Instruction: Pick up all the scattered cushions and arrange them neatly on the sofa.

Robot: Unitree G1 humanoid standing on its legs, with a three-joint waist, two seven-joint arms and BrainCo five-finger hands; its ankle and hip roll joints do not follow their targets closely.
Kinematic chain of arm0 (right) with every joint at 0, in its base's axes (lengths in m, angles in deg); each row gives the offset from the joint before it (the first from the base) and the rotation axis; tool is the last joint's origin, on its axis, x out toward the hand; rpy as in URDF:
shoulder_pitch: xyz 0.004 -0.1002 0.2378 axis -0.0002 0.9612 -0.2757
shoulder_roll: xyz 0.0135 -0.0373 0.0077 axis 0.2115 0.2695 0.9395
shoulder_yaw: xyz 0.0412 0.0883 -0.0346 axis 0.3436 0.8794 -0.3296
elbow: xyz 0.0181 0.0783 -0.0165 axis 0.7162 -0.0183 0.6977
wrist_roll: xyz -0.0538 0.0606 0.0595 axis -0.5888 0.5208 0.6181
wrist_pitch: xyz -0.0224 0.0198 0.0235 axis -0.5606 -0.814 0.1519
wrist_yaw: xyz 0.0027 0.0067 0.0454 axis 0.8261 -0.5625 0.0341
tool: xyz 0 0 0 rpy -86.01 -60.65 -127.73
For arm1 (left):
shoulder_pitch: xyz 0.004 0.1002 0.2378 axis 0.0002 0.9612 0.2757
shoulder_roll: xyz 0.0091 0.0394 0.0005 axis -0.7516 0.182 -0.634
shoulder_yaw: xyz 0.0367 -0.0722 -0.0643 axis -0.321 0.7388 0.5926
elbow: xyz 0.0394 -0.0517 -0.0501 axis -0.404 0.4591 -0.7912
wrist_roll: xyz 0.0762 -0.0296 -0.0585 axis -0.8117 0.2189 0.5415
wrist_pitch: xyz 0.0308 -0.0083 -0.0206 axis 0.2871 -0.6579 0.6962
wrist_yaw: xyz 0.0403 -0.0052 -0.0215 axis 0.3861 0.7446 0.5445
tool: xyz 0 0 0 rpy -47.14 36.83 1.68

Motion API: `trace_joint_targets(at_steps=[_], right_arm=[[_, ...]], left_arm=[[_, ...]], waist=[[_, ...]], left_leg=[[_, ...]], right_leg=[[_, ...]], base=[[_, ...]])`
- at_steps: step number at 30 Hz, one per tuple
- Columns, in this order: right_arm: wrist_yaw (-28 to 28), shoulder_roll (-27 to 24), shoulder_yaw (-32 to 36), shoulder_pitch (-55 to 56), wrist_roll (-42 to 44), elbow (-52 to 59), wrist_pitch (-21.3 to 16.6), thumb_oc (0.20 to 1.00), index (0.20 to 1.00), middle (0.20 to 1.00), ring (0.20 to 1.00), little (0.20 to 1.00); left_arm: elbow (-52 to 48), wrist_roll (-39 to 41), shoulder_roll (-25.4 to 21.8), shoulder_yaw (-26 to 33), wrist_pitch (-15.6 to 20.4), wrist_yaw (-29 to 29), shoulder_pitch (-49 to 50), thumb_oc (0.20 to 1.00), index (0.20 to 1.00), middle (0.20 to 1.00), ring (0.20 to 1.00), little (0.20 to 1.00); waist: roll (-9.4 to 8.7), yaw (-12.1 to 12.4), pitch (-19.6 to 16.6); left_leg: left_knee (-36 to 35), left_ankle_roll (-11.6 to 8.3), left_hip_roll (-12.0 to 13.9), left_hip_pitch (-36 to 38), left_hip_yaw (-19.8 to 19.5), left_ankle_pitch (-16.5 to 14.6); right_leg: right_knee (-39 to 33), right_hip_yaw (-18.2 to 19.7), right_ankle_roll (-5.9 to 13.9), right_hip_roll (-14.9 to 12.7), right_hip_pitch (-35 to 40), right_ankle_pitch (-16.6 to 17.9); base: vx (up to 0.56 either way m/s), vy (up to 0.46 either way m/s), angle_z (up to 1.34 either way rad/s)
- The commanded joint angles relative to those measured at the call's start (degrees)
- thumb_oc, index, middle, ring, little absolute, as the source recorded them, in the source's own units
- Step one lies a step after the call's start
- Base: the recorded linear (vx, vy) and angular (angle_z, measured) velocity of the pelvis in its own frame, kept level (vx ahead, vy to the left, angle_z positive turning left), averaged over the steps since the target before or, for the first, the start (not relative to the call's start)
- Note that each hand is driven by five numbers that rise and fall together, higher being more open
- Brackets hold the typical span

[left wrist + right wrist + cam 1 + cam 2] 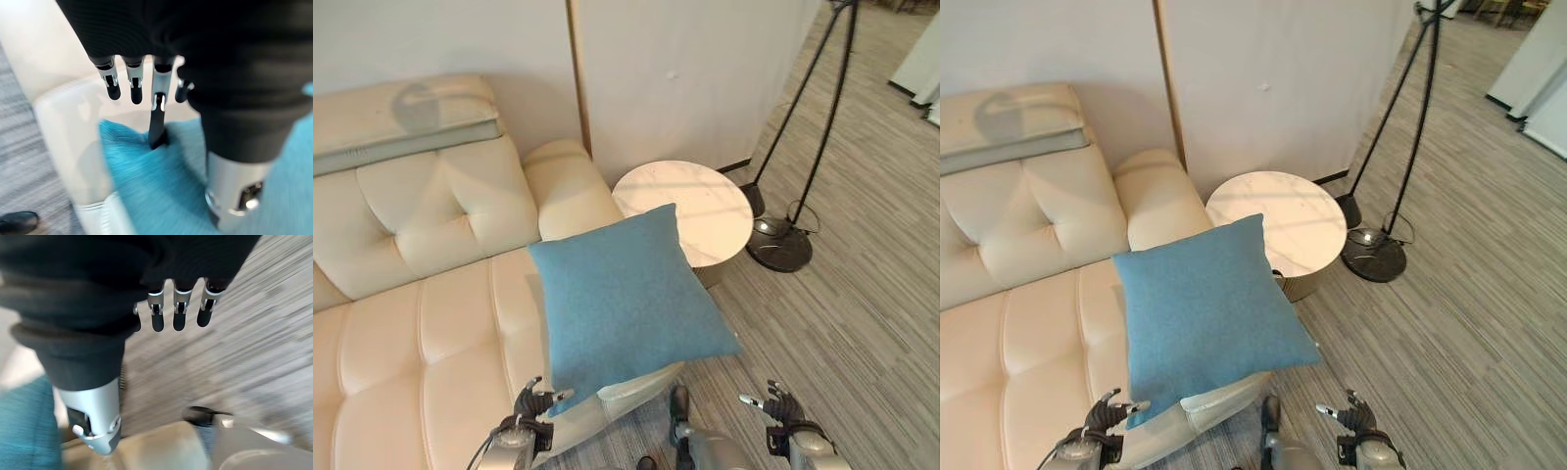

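Left eye view: blue cushion (626, 299) lying tilted on the right end of the cream sofa (421, 323), one corner over the seat's front edge, another near the round white tabletop (690, 211) just beside the armrest; black floor lamp stand (781, 240) on the striped floor (862, 323) beyond. Left hand (533, 403) at the cushion's near corner, fingers relaxed, not curled round it. Right hand (778, 406) over the floor, well apart from the cushion, fingers spread. Right eye view: same arrangement. Left wrist view: fingers (133, 81) straight, one dark fingertip touching the blue fabric at its edge, sofa front beneath. Right wrist view: fingers (178, 311) straight and empty above the floor, a patch of blue cushion at one side.
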Motion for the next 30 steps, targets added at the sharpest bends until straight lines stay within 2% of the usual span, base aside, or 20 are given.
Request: trace_joint_targets(at_steps=[1, 4, 5, 6, 10, 11, 13, 14, 15, 17, 20, 21, 25, 30], right_arm=[[-0.12, -0.16, 1.75, -2.12, -0.29, 2.41, -1.27, 1.0, 1.0, 1.0, 1.0, 1.0], [0.65, -0.65, 1.04, -2.33, -0.68, 1.25, -1.45, 1.0, 1.0, 1.0, 1.0, 1.0], [0.87, -1.34, 0.77, -2.51, -0.53, 0.85, -1.66, 1.0, 1.0, 1.0, 1.0, 1.0], [0.75, -1.66, 0.71, -2.59, -0.25, 0.98, -1.91, 1.0, 1.0, 1.0, 1.0, 1.0], [0.66, -2.57, 0.58, -2.83, 0.25, 0.06, -1.95, 1.0, 1.0, 1.0, 1.0, 1.0], [0.5, -3.03, 0.78, -2.71, 0.33, -0.18, -1.95, 1.0, 1.0, 1.0, 1.0, 1.0], [0.22, -3.1, 1.21, -2.33, 0.51, -0.7, -1.66, 1.0, 1.0, 1.0, 1.0, 1.0], [0.09, -3.18, 1.55, -2.17, 0.62, -0.69, -1.49, 1.0, 1.0, 1.0, 1.0, 1.0], [-0.05, -3.2, 1.85, -1.99, 0.83, -0.7, -1.49, 1.0, 1.0, 1.0, 1.0, 1.0], [-0.86, -2.96, 2.64, -1.47, 1.62, -0.1, -1.81, 1.0, 1.0, 1.0, 1.0, 1.0], [-0.92, -2.79, 2.31, -1.69, 1.68, -0.29, -1.88, 1.0, 1.0, 1.0, 1.0, 1.0], [-0.84, -2.24, 2.19, -1.25, 1.44, -0.91, -1.82, 1.0, 1.0, 1.0, 1.0, 1.0], [-2.09, -1.9, 2.12, -1.02, 0.1, -4.58, -1.14, 1.0, 1.0, 1.0, 1.0, 1.0], [-4.78, -2.44, 7.23, 0.66, 1.17, -4.32, -0.09, 1.0, 1.0, 1.0, 1.0, 1.0]], left_arm=[[-2.87, -0.85, -3.23, 1.2, 2.98, 0.0, -0.38, 1.0, 1.0, 1.0, 1.0, 1.0], [-1.26, -0.43, -2.44, 1.53, 3.13, -0.06, 0.24, 1.0, 1.0, 1.0, 1.0, 1.0], [-0.48, 1.76, -1.48, 1.72, 3.15, -0.11, 0.67, 1.0, 1.0, 1.0, 1.0, 1.0], [-0.42, 2.35, -1.16, 1.72, 3.16, -0.09, 0.77, 1.0, 1.0, 1.0, 1.0, 1.0], [-0.6, 3.47, -0.78, 0.92, 3.23, -0.31, 0.45, 1.0, 1.0, 1.0, 1.0, 1.0], [-0.86, 3.96, -0.77, 0.57, 3.33, -0.48, -0.21, 1.0, 1.0, 1.0, 1.0, 1.0], [-0.86, 3.82, -0.52, 0.14, 3.03, -0.58, -0.81, 1.0, 1.0, 1.0, 1.0, 1.0], [-0.83, 3.35, -0.46, -0.26, 2.89, -0.75, -0.83, 1.0, 1.0, 1.0, 1.0, 1.0], [-0.66, 2.95, -0.39, -0.55, 2.83, -0.87, -0.85, 1.0, 1.0, 1.0, 1.0, 1.0], [-0.16, 2.26, -0.15, -1.21, 2.51, -0.74, -1.6, 1.0, 1.0, 1.0, 1.0, 1.0], [0.46, 2.44, -0.03, -1.06, 2.52, -0.84, -1.55, 1.0, 1.0, 1.0, 1.0, 1.0], [1.33, 2.88, 0.31, -1.02, 2.67, -0.93, -1.01, 1.0, 1.0, 1.0, 1.0, 1.0], [2.76, 4.13, 0.89, -0.51, 2.51, -0.55, -0.69, 1.0, 1.0, 1.0, 1.0, 1.0], [2.54, 9.07, 1.09, 4.25, 2.09, 0.49, 1.63, 1.0, 1.0, 1.0, 1.0, 1.0]], waist=[[-3.68, -0.66, 2.34], [-3.35, -1.03, 0.58], [-2.88, -1.24, -0.43], [-3.02, -1.15, -0.57], [-3.18, -1.22, -0.4], [-3.41, -1.51, 0.37], [-3.45, -2.32, -0.08], [-3.36, -2.56, -0.3], [-3.08, -2.93, -0.58], [-2.51, -4.17, -0.69], [-2.36, -4.41, -0.74], [-2.26, -4.61, -1.45], [-2.56, -4.26, -2.08], [-3.71, -3.64, -2.73]], left_leg=[[-2.89, -0.17, 4.66, -0.18, -3.63, -0.16], [-2.26, -1.33, 6.46, 1.32, -4.95, -1.15], [1.1, -2.44, 8.07, 0.36, -5.7, -0.62], [3.25, -3.03, 8.47, -0.59, -5.92, 0.08], [10.04, -3.75, 8.16, -3.92, -6.39, 1.92], [13.56, -3.53, 7.74, -6.3, -3.88, 2.3], [8.82, -3.12, 9.05, -6.26, 1.86, 0.83], [5.66, -3.17, 9.42, -6.04, 3.36, 0.94], [2.83, -3.51, 9.74, -6.11, 4.61, 2.02], [-1.83, -4.51, 10.11, -8.44, 7.63, 6.77], [-2.78, -4.73, 9.92, -7.37, 6.82, 6.78], [-2.99, -4.81, 10.03, -6.57, 7.54, 5.71], [-2.99, -4.75, 10.09, -5.12, 8.12, 5.08], [-2.99, -4.49, 10.33, -4.02, 8.95, 3.98]], right_leg=[[-0.62, 6.91, 9.11, -7.98, 4.6, -0.38], [-0.01, 4.67, 7.9, -8.03, 6.66, -1.52], [0.56, 3.09, 6.3, -7.33, 8.08, -3.42], [0.26, 2.22, 5.73, -7.04, 9.2, -4.0], [-1.55, -0.12, 4.43, -6.66, 12.76, -5.2], [-1.73, -1.86, 3.9, -7.01, 14.35, -6.1], [-2.66, -4.04, 3.65, -7.33, 15.61, -7.36], [-2.73, -4.97, 3.69, -7.33, 15.99, -7.86], [-2.73, -5.99, 3.76, -7.35, 16.1, -8.15], [-2.73, -8.46, 3.74, -7.39, 16.04, -8.33], [-2.73, -8.4, 3.52, -6.88, 16.3, -8.6], [-2.73, -8.63, 3.5, -6.61, 16.94, -8.85], [-2.73, -8.38, 3.67, -6.7, 17.98, -9.4], [-2.73, -7.79, 4.07, -6.85, 18.43, -9.51]], base=[[0.4, -0.384, 0.58], [0.39, -0.421, 1.57], [0.36, -0.491, 1.28], [0.36, -0.542, 0.95], [0.13, -0.257, 0.22], [0.13, -0.325, 0.01], [0.09, -0.231, 0.52], [0.06, -0.127, 0.86], [0.04, -0.092, 0.81], [0.01, -0.046, 0.43], [0.04, -0.003, 0.47], [0.1, 0.029, 0.08], [0.07, 0.055, 0.02], [0.05, 0.073, -0.14]])
